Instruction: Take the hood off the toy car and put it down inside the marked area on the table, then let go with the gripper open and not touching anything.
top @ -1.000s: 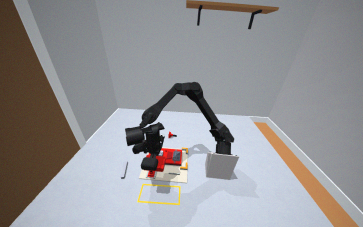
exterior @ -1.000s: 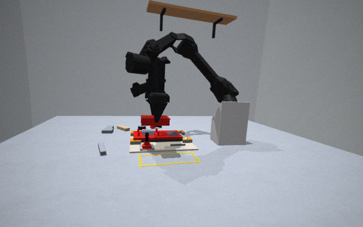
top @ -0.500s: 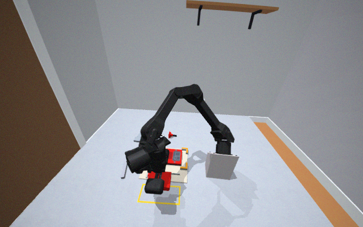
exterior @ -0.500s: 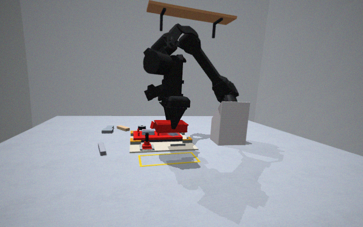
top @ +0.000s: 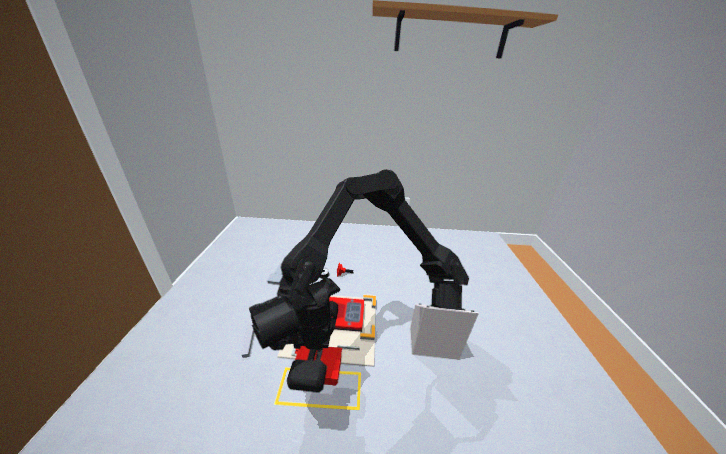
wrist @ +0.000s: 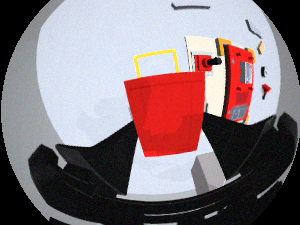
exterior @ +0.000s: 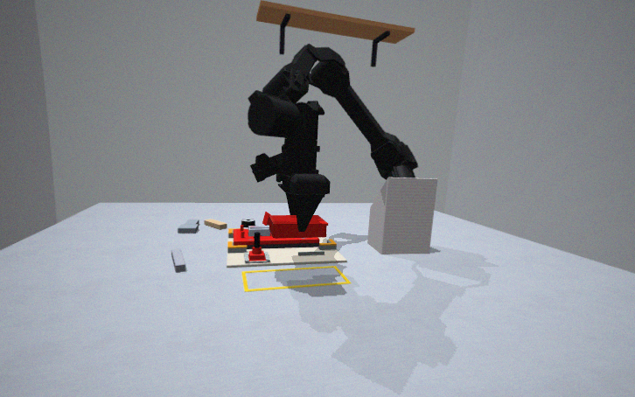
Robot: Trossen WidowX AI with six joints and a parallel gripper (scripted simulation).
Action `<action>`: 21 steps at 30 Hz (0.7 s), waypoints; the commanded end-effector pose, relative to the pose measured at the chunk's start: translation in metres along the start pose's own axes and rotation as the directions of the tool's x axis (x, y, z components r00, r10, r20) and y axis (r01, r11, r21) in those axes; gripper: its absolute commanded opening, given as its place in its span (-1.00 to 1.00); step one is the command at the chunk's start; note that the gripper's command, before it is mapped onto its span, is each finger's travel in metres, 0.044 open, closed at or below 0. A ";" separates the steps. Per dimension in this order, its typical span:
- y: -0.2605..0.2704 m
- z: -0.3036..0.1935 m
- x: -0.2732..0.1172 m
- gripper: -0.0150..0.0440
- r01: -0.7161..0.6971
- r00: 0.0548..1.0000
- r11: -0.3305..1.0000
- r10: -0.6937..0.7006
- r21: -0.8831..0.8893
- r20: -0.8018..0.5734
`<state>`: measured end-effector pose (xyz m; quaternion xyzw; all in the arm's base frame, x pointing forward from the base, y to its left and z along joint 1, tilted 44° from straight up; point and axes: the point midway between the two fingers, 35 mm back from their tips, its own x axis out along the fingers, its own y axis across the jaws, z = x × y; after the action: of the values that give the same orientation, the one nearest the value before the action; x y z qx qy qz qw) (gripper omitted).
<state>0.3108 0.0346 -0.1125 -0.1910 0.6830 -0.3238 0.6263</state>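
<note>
The red hood is in the air, between the two fingers. My gripper is shut on it, with one finger on each side. The marked area is a yellow outline on the table; the hood and its shadow are over or near it, and the hood hides part of it in the wrist view. The toy car sits on the board without its hood, its grey engine showing. The far finger is hidden in the exterior view.
The cream board lies beside the marked area and bears a red base with an upright black stick. A grey bar, a wooden block and a red piece lie farther off. The arm's pale pedestal stands right.
</note>
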 end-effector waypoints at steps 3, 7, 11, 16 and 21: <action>0.000 0.001 0.005 -0.49 0.002 1.000 1.000 -0.002 -0.006 0.003; 0.000 0.001 0.009 -0.49 0.002 1.000 1.000 -0.002 -0.006 0.003; 0.000 0.001 0.012 -0.49 0.002 1.000 1.000 -0.001 -0.006 0.003; 0.000 0.001 0.017 -0.49 0.002 1.000 1.000 -0.002 -0.006 0.004; 0.000 0.001 0.022 -0.49 0.002 1.000 1.000 -0.002 -0.006 0.004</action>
<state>0.3090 0.0220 -0.1270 -0.1901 0.6835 -0.3232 0.6263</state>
